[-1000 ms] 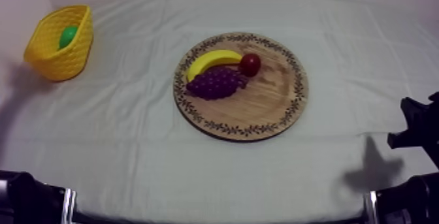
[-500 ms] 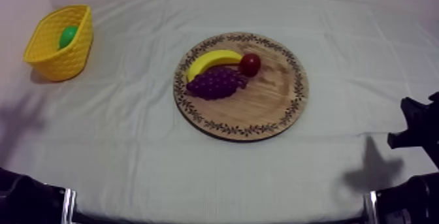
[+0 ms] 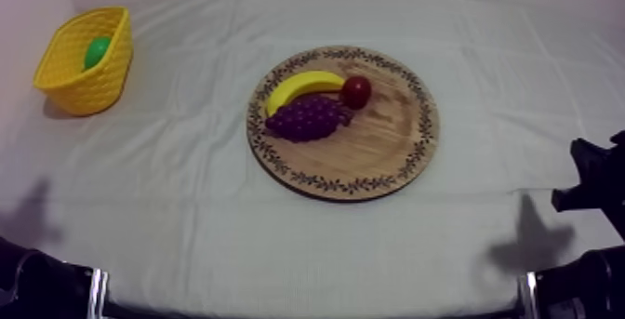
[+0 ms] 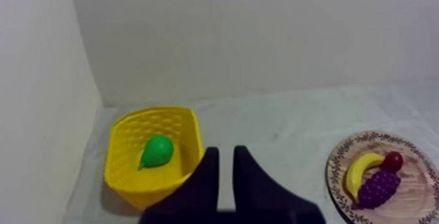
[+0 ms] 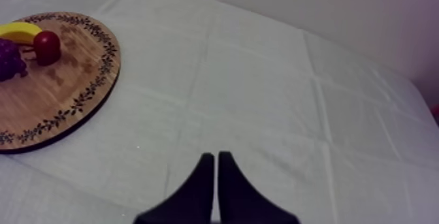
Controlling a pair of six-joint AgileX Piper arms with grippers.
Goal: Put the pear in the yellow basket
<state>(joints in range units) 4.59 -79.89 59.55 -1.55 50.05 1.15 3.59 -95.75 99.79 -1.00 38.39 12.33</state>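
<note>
Resting in the yellow basket [image 3: 88,90] at upper left, the pear [image 3: 96,51] is half hidden.
Left gripper [image 4: 226,152] is held slightly spread, empty; right gripper [image 5: 216,156] is pressed together.

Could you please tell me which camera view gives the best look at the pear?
The left wrist view: the pear lies whole inside the yellow basket. The top view catches it as a green patch partly behind the basket's wall. The right wrist view faces the wooden board.

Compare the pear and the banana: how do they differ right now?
The pear is green and lies alone in the yellow basket; the banana is yellow, curved, and lies on the wooden board against the grapes. Both are toy fruit.
</note>
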